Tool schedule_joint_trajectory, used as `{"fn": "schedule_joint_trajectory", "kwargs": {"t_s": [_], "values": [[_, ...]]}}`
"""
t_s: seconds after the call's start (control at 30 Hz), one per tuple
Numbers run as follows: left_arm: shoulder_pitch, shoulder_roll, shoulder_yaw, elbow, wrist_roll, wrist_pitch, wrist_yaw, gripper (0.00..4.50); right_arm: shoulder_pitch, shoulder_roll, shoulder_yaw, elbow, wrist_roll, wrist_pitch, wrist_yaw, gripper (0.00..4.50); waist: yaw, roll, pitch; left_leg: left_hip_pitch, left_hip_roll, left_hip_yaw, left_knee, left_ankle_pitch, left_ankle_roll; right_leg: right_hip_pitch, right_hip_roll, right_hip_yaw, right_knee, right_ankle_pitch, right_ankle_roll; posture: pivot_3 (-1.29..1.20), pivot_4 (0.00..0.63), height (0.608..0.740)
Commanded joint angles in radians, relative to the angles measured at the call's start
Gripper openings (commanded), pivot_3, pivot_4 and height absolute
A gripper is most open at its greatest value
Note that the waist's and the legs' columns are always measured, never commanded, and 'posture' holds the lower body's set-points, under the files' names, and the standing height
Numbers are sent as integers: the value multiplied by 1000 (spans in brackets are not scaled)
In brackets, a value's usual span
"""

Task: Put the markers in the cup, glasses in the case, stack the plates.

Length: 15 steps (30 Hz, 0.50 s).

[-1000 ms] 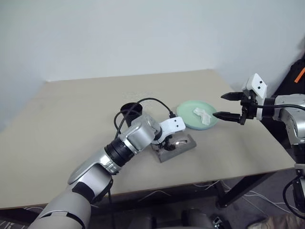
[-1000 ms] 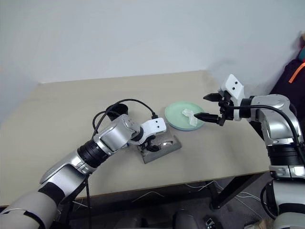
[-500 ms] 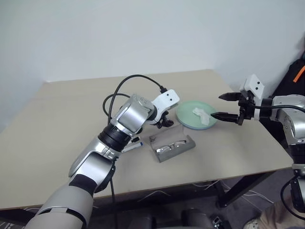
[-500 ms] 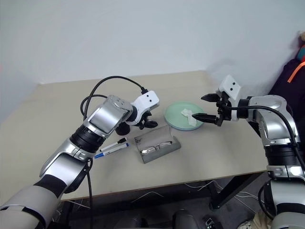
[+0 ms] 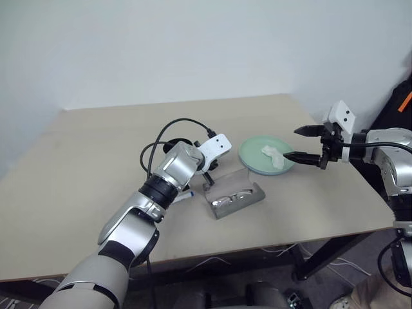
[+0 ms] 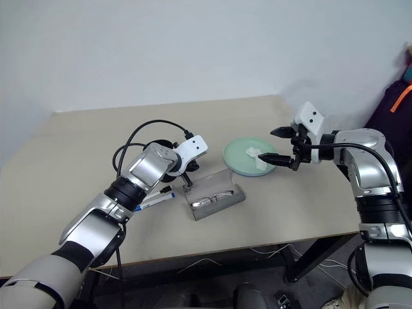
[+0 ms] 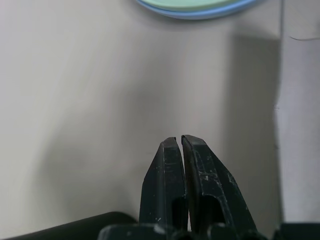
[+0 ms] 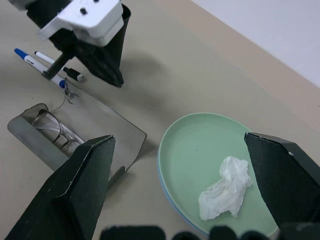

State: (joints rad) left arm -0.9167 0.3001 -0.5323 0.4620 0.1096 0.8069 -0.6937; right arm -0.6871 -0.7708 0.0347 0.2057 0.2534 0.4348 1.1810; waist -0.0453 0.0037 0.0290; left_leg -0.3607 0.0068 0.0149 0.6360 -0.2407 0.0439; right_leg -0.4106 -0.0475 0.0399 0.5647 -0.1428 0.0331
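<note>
The grey case [image 5: 237, 197] lies open mid-table with the wire-framed glasses [image 8: 54, 131] inside it. My left gripper [image 5: 207, 184] is shut and empty, its tips down at the back left edge of the case lid. The black cup [image 8: 107, 55] stands just behind that wrist, partly hidden by it. Two markers [image 6: 154, 198], one blue-capped and one black-capped, lie on the table left of the case. The mint green plate [image 5: 254, 152] rests on the light blue one. My right gripper [image 5: 309, 143] hovers open at the plates' right edge, holding nothing.
A crumpled white tissue [image 5: 273, 156] lies on the green plate. The tan table [image 5: 96, 161] has bare room on its left half and along the front edge. A dark bag with an orange strap [image 5: 402, 103] sits off the table's right side.
My left gripper lifted off the case, shut, and came down behind the case's left end. The glasses in the case and the two markers came into view. The right arm stayed still.
</note>
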Motion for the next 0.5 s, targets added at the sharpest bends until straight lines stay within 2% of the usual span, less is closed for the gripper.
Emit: {"fn": "schedule_joint_trajectory", "kwargs": {"t_s": [0.03,0.2,0.5], "values": [[5,9,-17,-85,15,4,-49,41,-20,-5,-17,-35,13,-3,-6,4500,0,0,0,0,0,0,0,0,0,0,0,0,0,0,0,0,0,727],[42,47,-57,-221,11,48,-130,41,-20,-4,-17,-36,14,-3,-6,4500,0,0,0,0,0,0,0,0,0,0,0,0,1,0,0,0,0,727],[101,68,-102,-432,-2,158,-170,41,-24,0,-14,-32,13,-6,-6,4500,-1,0,0,0,0,0,2,0,0,0,0,0,4,0,0,0,0,727]]}}
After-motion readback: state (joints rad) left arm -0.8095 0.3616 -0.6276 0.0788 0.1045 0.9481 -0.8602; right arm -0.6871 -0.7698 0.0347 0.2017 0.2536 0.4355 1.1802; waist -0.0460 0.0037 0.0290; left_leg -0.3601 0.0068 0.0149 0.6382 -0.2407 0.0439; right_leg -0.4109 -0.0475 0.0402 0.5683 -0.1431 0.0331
